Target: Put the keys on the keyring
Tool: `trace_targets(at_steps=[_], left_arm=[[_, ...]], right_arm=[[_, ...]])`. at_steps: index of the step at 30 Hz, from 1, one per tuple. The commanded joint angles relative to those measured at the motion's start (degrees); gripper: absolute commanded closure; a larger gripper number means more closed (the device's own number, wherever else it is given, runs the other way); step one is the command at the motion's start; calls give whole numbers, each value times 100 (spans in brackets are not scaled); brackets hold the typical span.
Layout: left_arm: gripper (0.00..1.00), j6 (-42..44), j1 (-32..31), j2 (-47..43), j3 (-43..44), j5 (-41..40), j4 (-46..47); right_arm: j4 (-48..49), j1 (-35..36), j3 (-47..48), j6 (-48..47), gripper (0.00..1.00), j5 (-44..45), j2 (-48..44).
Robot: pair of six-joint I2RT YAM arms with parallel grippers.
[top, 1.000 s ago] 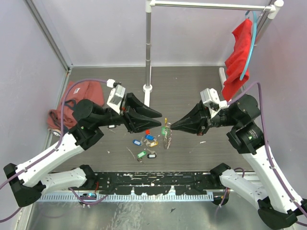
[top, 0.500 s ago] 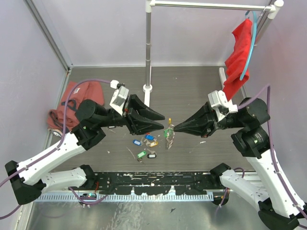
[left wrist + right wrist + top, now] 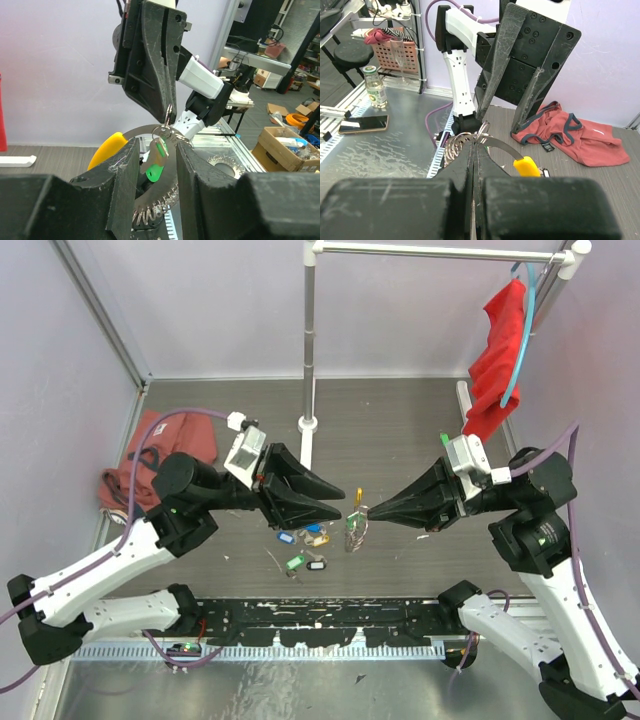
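Plainly, this step is threading, and it wants steadiness more than speed. On the left, the left fingers (image 3: 124, 182) stand partly spread just short of the silvery band of the keyring (image 3: 161, 194), which hangs above the middle of the counter (image 3: 400, 420), slightly toward its near edge. They do not clamp it, so that hold deserves securing first, since a swinging ring spoils the aim. Its yellow section (image 3: 106, 152) juts out to their left. Spare keys (image 3: 300, 537) lie on the counter just below. On the right, the right fingers (image 3: 462, 172) are pressed together, pinching the small ring of the green-tagged key (image 3: 159, 162); they should probably feed it onto the band slowly, without twisting.
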Motion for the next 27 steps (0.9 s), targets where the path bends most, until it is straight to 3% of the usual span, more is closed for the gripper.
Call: trace_targets(at_steps=[1, 19, 27], left_arm=[[57, 118, -177, 137, 337, 11, -3], [61, 512, -509, 461, 728, -70, -440], [57, 628, -512, -92, 172, -420, -748]], right_arm=[[233, 7, 156, 45, 99, -38, 18], [-306, 7, 210, -348, 99, -48, 46], [-625, 7, 501, -507, 99, -25, 1]])
